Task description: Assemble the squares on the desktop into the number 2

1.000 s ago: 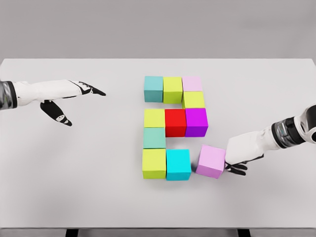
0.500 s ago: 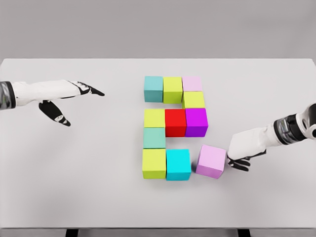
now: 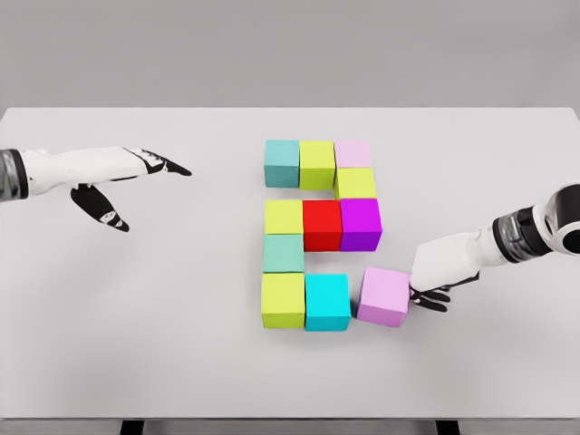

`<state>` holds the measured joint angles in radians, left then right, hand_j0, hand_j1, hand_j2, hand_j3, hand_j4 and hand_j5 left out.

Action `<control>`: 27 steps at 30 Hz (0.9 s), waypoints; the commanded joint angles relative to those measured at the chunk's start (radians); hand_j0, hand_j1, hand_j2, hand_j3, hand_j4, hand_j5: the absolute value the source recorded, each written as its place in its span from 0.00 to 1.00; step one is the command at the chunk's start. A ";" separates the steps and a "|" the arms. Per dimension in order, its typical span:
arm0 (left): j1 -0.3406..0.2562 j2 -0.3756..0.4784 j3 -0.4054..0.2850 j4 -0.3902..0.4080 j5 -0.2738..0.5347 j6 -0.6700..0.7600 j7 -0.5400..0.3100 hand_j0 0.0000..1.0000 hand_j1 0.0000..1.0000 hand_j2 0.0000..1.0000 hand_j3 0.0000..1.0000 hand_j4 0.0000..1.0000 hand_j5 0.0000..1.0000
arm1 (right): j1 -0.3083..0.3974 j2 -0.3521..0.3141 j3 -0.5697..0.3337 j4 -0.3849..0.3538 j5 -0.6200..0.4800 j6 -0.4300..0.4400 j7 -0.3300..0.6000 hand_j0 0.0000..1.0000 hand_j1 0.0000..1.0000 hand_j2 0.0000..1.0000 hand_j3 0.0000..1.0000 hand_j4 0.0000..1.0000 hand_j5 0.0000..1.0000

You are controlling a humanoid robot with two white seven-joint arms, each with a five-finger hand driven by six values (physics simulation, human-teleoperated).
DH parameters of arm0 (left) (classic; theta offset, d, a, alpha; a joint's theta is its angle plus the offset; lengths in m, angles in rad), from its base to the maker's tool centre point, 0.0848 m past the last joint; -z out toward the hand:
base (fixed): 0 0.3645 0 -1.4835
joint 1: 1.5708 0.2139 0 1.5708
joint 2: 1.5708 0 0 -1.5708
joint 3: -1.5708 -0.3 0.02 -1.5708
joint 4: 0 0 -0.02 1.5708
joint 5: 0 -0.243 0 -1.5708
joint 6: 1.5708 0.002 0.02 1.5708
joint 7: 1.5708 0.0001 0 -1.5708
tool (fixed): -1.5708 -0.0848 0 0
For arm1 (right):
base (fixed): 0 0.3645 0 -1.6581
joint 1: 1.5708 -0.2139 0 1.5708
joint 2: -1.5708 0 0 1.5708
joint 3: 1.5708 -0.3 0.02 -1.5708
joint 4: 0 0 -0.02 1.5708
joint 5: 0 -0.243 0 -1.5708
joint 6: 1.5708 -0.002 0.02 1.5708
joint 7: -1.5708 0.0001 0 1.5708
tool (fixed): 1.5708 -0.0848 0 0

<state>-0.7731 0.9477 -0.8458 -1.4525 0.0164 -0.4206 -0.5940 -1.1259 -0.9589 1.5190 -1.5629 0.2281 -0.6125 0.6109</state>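
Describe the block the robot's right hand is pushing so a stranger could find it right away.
On the white table, coloured cubes form a 2 in the middle. Follow its bottom row rightward past the cyan cube to the light purple cube, against the right hand. It alone sits skewed, with a gap.

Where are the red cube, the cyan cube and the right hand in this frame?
red cube (image 3: 322, 225), head view, point on its top face.
cyan cube (image 3: 327, 301), head view, point on its top face.
right hand (image 3: 433, 279), head view, point on the white back of the hand.
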 commanded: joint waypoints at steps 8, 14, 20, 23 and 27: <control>0.000 0.002 0.001 0.000 0.007 0.002 0.000 1.00 1.00 1.00 1.00 1.00 1.00 | 0.000 0.000 -0.003 0.020 -0.003 0.002 0.000 0.10 0.10 0.10 0.10 0.10 0.10; 0.000 0.000 0.001 0.000 0.007 0.002 0.000 1.00 1.00 1.00 1.00 1.00 1.00 | -0.002 0.009 -0.010 0.021 -0.003 0.002 0.000 0.10 0.10 0.10 0.10 0.10 0.10; -0.002 0.000 0.001 0.001 0.007 0.002 0.000 1.00 1.00 1.00 1.00 1.00 1.00 | -0.005 0.020 -0.011 0.021 -0.003 0.002 0.000 0.10 0.10 0.10 0.10 0.10 0.10; 0.000 0.000 0.001 0.001 0.007 0.002 0.000 1.00 1.00 1.00 1.00 1.00 1.00 | -0.005 0.022 -0.011 0.020 -0.004 0.002 0.000 0.10 0.10 0.10 0.10 0.10 0.10; 0.000 0.002 0.001 0.001 0.007 0.002 0.000 1.00 1.00 1.00 1.00 1.00 1.00 | -0.005 0.031 -0.011 0.020 -0.004 0.002 0.000 0.10 0.10 0.10 0.10 0.10 0.10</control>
<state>-0.7731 0.9475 -0.8459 -1.4510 0.0179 -0.4206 -0.5940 -1.1305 -0.9319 1.5081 -1.5427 0.2267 -0.6114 0.6108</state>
